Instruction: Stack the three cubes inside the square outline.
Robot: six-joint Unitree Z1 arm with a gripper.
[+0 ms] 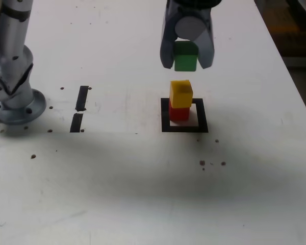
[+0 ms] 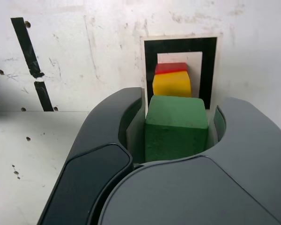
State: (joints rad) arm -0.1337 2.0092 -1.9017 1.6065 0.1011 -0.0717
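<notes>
2 cubes are already standing in the square outline below my tool: yellow cube on red cube. I am gripping the green cube above them; next I judge it needs centring, lowering, releasing.

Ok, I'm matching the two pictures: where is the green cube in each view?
Exterior view: green cube held in the gripper, in the air above the yellow cube.
Wrist view: green cube fills the centre, between the jaws.
Shared landmark: the square outline.
</notes>
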